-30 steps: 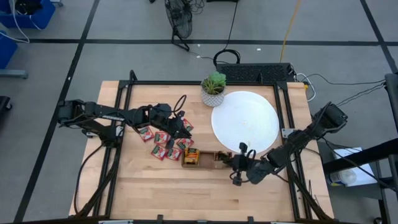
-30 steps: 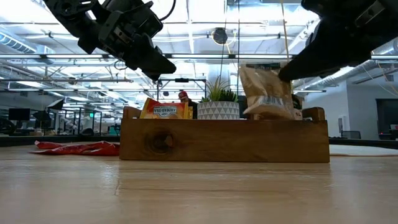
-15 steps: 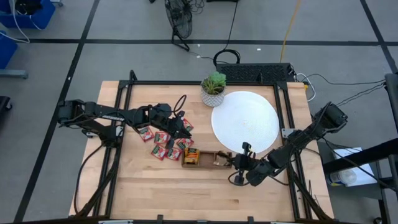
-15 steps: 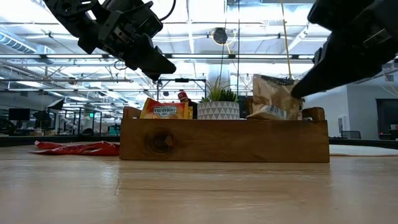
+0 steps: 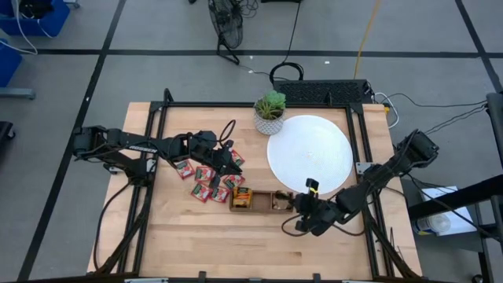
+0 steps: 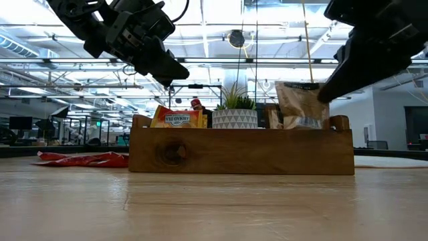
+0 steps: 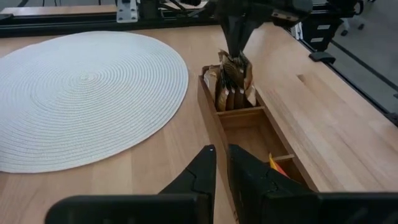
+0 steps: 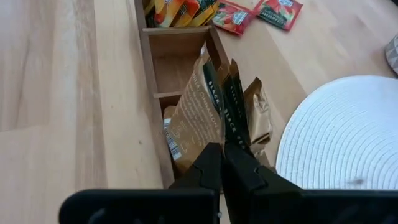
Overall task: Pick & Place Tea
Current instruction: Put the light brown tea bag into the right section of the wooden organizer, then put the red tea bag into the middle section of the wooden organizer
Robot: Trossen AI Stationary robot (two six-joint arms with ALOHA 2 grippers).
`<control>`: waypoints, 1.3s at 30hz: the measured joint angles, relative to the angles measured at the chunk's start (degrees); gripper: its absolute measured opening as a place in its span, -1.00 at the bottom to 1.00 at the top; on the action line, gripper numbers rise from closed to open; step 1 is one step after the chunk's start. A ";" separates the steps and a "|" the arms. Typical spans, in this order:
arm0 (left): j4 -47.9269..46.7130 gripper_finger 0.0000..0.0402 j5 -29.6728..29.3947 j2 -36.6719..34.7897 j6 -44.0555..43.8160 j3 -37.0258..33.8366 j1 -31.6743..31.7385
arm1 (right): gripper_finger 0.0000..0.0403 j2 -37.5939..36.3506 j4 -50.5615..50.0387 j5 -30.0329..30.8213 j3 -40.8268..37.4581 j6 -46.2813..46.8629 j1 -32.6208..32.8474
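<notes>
The brown wooden tray (image 5: pixel 255 201) lies near the table's middle. Orange-yellow tea sachets (image 6: pixel 175 118) stand in its left compartment. Brown sachets with dark print (image 8: pixel 194 115) stand in its right-end compartment. My right gripper (image 8: pixel 222 151) is above that compartment, shut on the brown sachets' tops. Red sachets (image 5: pixel 206 178) lie flat on the table left of the tray. My left gripper (image 5: pixel 234 170) hovers over them, nearly shut and holding nothing; the low view shows my left gripper (image 6: pixel 175 72) well above the table. My right gripper pinches the top edge of a dark-printed brown sachet (image 8: pixel 231 134) between its two fingers, slanting down from above and the table's right. One sachet or several, I cannot tell. The sachet (image 6: pixel 301 104) stands nearly upright, with its lower part inside the tray's right-end compartment.
The white woven disc (image 5: pixel 309 153) lies beyond the tray toward the far right. A small potted plant (image 5: pixel 269 112) stands at its far-left edge. The tray's middle compartment (image 8: pixel 177 71) holds nothing. Bare wood lies on the tray's near side.
My right gripper has moved down and slightly toward the table's right with the brown sachet. The sachet was higher and tilted; now it stands lower and nearly upright in the tray's right-end compartment.
</notes>
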 joint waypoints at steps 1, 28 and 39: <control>-0.02 -0.79 0.00 0.00 0.05 0.00 0.00 | -1.00 0.57 0.18 -0.12 0.00 -0.28 -0.30; -0.07 -0.79 0.00 0.02 0.03 0.00 0.00 | -0.74 3.53 4.51 -6.55 -0.05 4.00 -2.33; -0.24 -0.79 0.00 0.02 0.01 0.00 0.00 | -0.12 -2.76 13.21 -6.16 -0.09 -3.11 -1.53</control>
